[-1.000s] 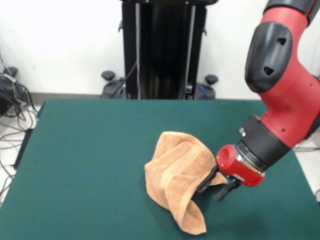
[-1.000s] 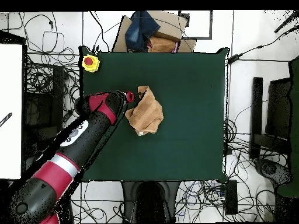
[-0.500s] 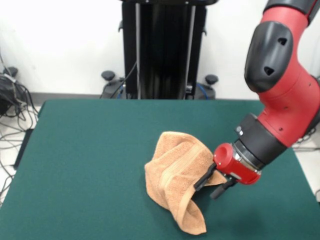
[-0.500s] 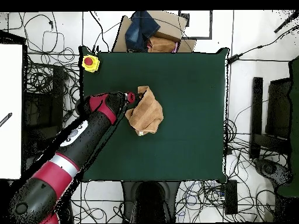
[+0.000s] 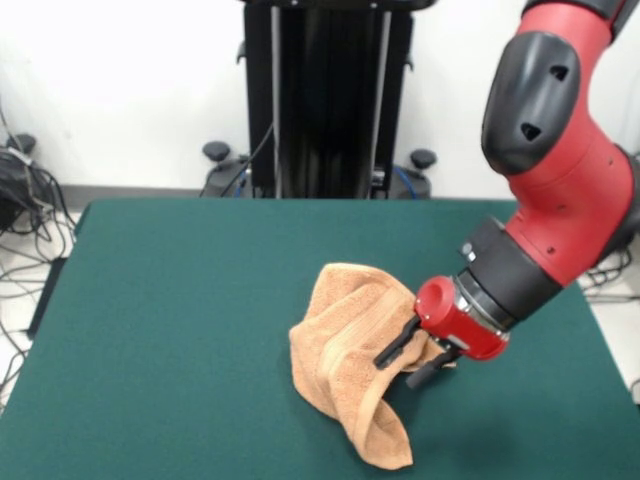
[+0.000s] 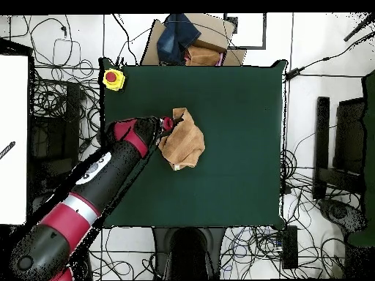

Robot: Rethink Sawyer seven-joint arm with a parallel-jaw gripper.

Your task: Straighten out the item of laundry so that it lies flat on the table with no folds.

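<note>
Towel, near end (image 5: 385, 440): a rolled tail of the peach-orange cloth points toward 6 o'clock in the front view and lies on the cover.
Towel, body (image 6: 183, 139): bunched in a humped heap, with a woven band running diagonally across a fold; in the overhead view it sits roughly at the table's centre, well inside every edge.
Folds: several, layered and overlapping; no corner lies squared out, and a small white label shows at the towel's edge.
Gripper (image 5: 402, 358): at 3 o'clock of the heap in the front view, its two dark fingers wide open and hovering over the heap's side.
Grip state: the fingers straddle the towel's edge, with a sliver of cloth behind them; they are not pinching it.
Arm (image 5: 560, 190): red and black, coming down from 1 o'clock in the front view.
Table (image 5: 170, 300): dark green cover, broad, with bare cloth all round the heap.
Yellow box with red button (image 6: 113, 78): at the table's corner, 10 o'clock in the overhead view, well apart from the towel.
Done so far: by my judgement nothing; the towel is as crumpled as a dropped rag.
Left to do: secure an edge or corner, draw the layers apart, spread the whole square flat, then clear the last creases.
</note>
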